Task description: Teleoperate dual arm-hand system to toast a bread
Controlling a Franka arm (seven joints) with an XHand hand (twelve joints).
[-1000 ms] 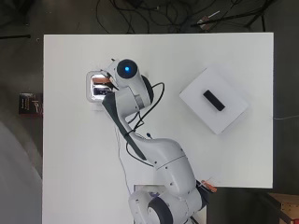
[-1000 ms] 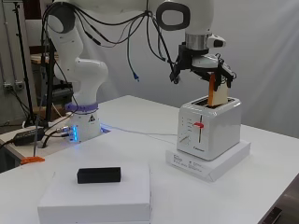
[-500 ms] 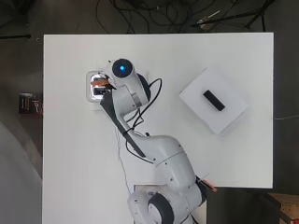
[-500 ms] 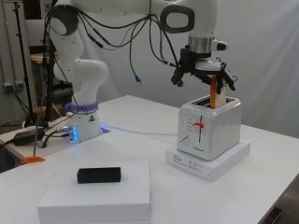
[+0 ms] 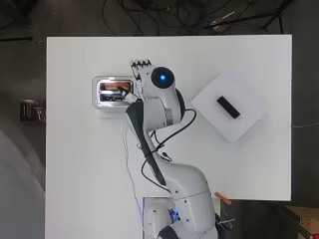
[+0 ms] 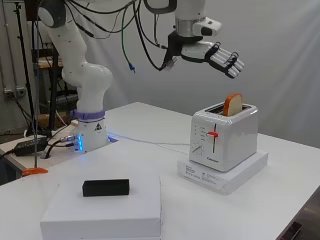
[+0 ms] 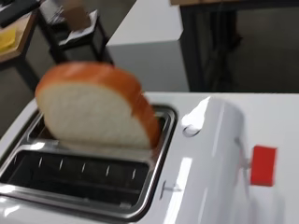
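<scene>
— While the hand hangs above the toaster, what are its fingers doing?
— They're stretched out straight, side by side, holding nothing.
— And the bread slice?
— Standing upright in one slot of the toaster, top half poking out; the red lever sits up. The other slot is empty.

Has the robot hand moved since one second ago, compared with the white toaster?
Yes. The hand has let go of the bread slice and risen above the white toaster, open.
</scene>
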